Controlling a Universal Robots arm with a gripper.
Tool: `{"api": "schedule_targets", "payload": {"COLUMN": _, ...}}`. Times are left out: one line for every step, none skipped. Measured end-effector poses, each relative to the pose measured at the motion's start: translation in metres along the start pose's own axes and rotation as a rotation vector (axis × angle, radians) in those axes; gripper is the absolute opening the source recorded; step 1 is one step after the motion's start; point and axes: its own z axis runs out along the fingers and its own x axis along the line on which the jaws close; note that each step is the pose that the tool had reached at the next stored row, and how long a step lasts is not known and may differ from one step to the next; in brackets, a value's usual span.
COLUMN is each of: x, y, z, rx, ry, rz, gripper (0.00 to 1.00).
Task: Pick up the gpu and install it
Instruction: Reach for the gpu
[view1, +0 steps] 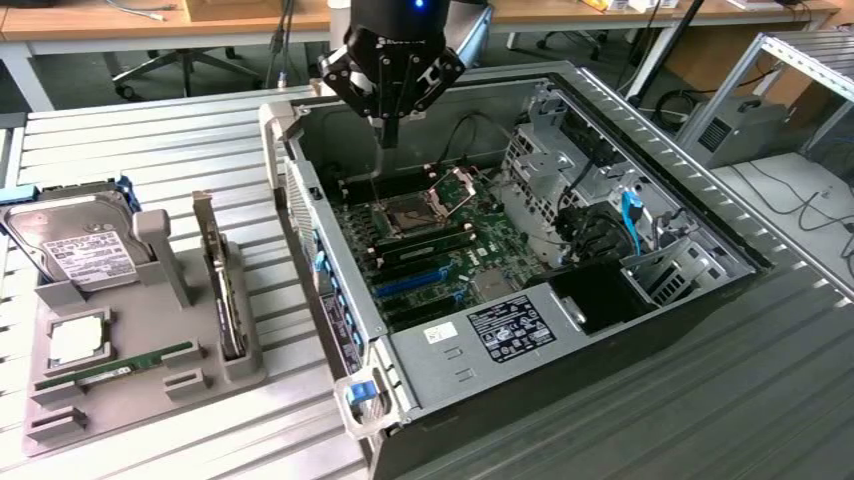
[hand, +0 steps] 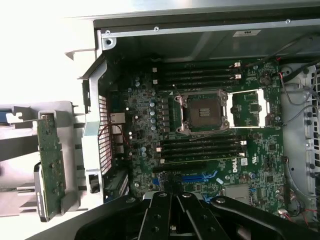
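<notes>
The gpu (view1: 219, 275) stands on its edge in a slot of the grey holder (view1: 147, 400), to the exterior view's left of the open computer case (view1: 441, 350). In the wrist view the gpu (hand: 50, 162) shows its circuit-board side, just outside the case's back wall. My gripper (view1: 388, 138) hangs over the far end of the case, above the motherboard (view1: 447, 250), well away from the gpu. Its fingers (hand: 167, 210) are shut together with nothing between them. Blue expansion slots (hand: 197, 177) lie on the board nearer the exterior camera than the gripper (hand: 176, 199).
The holder also carries a silver hard drive (view1: 80, 245), a CPU (view1: 76, 340) and a green RAM stick (view1: 114, 368). An open CPU socket (hand: 202, 112) sits mid-board between RAM slots. A drive cage and cables (view1: 607, 215) line the case's right side.
</notes>
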Motion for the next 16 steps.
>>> {"api": "schedule_targets", "payload": {"x": 0.001, "y": -0.0001, "z": -0.0001, "rx": 0.0001, "ry": 0.0001, "rz": 0.0, "gripper": 0.11}}
{"api": "schedule_targets", "payload": {"x": 0.003, "y": -0.0002, "z": -0.0001, "rx": 0.0001, "ry": 0.0001, "rz": 0.0, "gripper": 0.11}}
{"api": "schedule_targets", "payload": {"x": 0.005, "y": -0.0003, "z": -0.0002, "rx": 0.0, "ry": 0.0, "rz": 0.0, "gripper": 0.11}}
{"api": "schedule_targets", "payload": {"x": 0.006, "y": -0.0004, "z": -0.0002, "rx": 0.0001, "ry": 0.0001, "rz": 0.0, "gripper": 0.11}}
{"api": "schedule_targets", "payload": {"x": 0.009, "y": -0.0006, "z": -0.0003, "rx": 0.0001, "ry": 0.0, "rz": 0.0, "gripper": 0.11}}
{"api": "schedule_targets", "payload": {"x": 0.012, "y": -0.0008, "z": -0.0004, "rx": 0.0001, "ry": 0.0001, "rz": 0.0, "gripper": 0.11}}
{"api": "schedule_targets", "payload": {"x": 0.015, "y": -0.0011, "z": -0.0005, "rx": 0.0001, "ry": 0.0001, "rz": 0.0, "gripper": 0.11}}
{"api": "schedule_targets", "payload": {"x": 0.016, "y": -0.0012, "z": -0.0005, "rx": 0.0001, "ry": 0.0001, "rz": 0.0, "gripper": 0.11}}
{"api": "schedule_targets", "payload": {"x": 0.018, "y": -0.0013, "z": -0.0006, "rx": 0.0001, "ry": 0.0001, "rz": 0.0, "gripper": 0.11}}
{"api": "schedule_targets", "payload": {"x": 0.021, "y": -0.0015, "z": -0.0006, "rx": 0.0001, "ry": 0.0001, "rz": 0.0, "gripper": 0.11}}
{"api": "schedule_targets", "payload": {"x": 0.023, "y": -0.0016, "z": -0.0007, "rx": 0.0001, "ry": 0.0001, "rz": 0.0, "gripper": 0.11}}
{"api": "schedule_targets", "payload": {"x": 0.024, "y": -0.0017, "z": -0.0007, "rx": 0.0, "ry": 0.0001, "rz": 0.0, "gripper": 0.11}}
{"api": "schedule_targets", "payload": {"x": 0.025, "y": -0.0018, "z": -0.0007, "rx": 0.0001, "ry": 0.0001, "rz": 0.0, "gripper": 0.11}}
{"api": "schedule_targets", "payload": {"x": 0.027, "y": -0.0019, "z": -0.0008, "rx": 0.0001, "ry": 0.0001, "rz": 0.0, "gripper": 0.11}}
{"api": "schedule_targets", "payload": {"x": 0.028, "y": -0.002, "z": -0.0008, "rx": 0.0, "ry": 0.0001, "rz": 0.0, "gripper": 0.11}}
{"api": "schedule_targets", "payload": {"x": 0.029, "y": -0.0021, "z": -0.0008, "rx": 0.0, "ry": 0.0001, "rz": 0.0, "gripper": 0.11}}
